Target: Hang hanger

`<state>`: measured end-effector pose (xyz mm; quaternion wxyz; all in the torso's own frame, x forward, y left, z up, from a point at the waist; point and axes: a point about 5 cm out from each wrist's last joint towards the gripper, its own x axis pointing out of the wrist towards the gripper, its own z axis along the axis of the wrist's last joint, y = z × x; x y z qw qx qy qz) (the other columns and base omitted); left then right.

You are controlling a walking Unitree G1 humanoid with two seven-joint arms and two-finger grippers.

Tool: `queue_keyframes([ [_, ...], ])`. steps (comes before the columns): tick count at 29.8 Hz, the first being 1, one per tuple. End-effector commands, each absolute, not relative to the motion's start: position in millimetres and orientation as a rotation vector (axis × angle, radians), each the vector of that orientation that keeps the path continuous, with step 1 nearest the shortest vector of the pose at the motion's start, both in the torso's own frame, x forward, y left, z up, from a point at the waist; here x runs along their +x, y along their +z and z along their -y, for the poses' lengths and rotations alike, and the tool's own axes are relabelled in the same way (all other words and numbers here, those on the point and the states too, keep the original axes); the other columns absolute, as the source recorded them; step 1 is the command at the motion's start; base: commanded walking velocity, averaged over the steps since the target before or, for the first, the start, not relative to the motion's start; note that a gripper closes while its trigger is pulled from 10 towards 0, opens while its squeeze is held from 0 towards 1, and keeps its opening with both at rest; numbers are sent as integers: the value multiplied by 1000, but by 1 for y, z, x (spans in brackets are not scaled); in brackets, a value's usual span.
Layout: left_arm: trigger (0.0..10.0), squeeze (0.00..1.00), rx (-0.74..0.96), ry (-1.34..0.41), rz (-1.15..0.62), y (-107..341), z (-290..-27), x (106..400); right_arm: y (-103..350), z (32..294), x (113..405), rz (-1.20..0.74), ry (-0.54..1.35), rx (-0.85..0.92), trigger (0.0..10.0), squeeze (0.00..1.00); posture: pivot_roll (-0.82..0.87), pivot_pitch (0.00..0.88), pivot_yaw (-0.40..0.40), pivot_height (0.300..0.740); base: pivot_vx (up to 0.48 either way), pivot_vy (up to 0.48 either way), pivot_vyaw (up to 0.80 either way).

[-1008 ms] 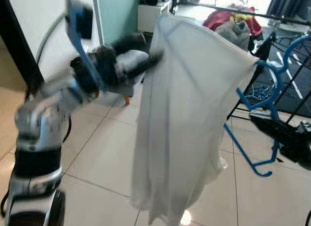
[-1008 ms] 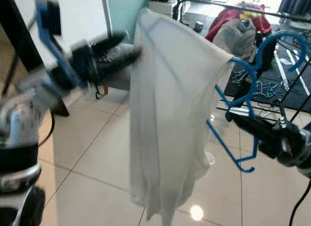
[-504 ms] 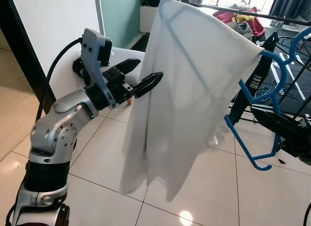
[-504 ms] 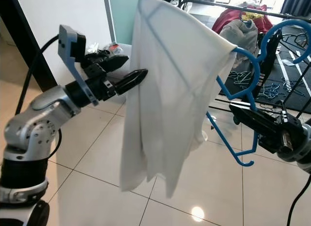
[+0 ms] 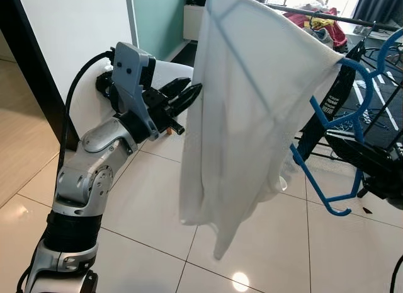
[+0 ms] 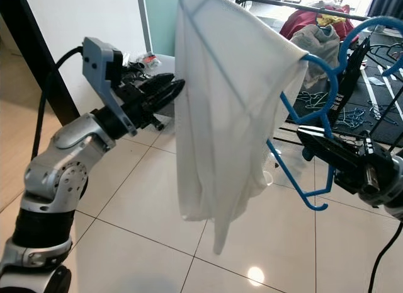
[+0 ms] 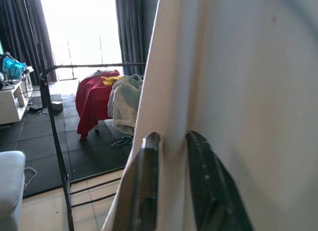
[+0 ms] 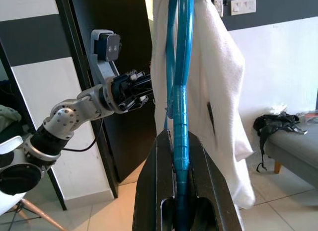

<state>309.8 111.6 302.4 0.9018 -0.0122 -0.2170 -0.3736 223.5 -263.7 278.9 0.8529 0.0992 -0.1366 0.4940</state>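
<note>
A blue hanger [image 6: 313, 126] with a white garment [image 6: 227, 110] draped over it was observed held up in mid-air above the tiled floor [image 6: 145, 205], in front of the robot. The right gripper [image 8: 180, 141] was seen clamped on the hanger's bare shoulder arm, both black fingers pressed against the blue plastic in the right wrist view; in the eye views the same gripper [image 6: 315, 142] was located at the right, below the hook. The hook end of the hanger was seen pointing up and to the right, close to a dark drying rack [image 6: 378, 97], with no contact between them discernible. The left gripper [image 5: 186, 95] was found raised at the left edge of the garment, and in the left wrist view its fingers [image 7: 146, 191] were seen open close to the white cloth, not holding it. The garment was noted hanging down to a point well above the floor. Red and grey clothes [image 5: 315, 22] were recorded draped over a piece of furniture behind.
</note>
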Motion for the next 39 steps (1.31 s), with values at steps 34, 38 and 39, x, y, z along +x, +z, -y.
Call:
queue_keyframes([
  [34,0,0,-393,-1475,346,298,-100,239,268,287,274,271,557,110,10000,0,-49,114,-38,740,0,0,0],
  [38,0,0,-409,-1475,299,289,-103,240,266,290,277,267,529,111,10000,0,-46,113,-38,740,0,0,0],
  [39,0,0,-415,-1468,277,285,-105,242,266,289,278,268,527,111,10000,0,-47,114,-38,740,0,0,0],
])
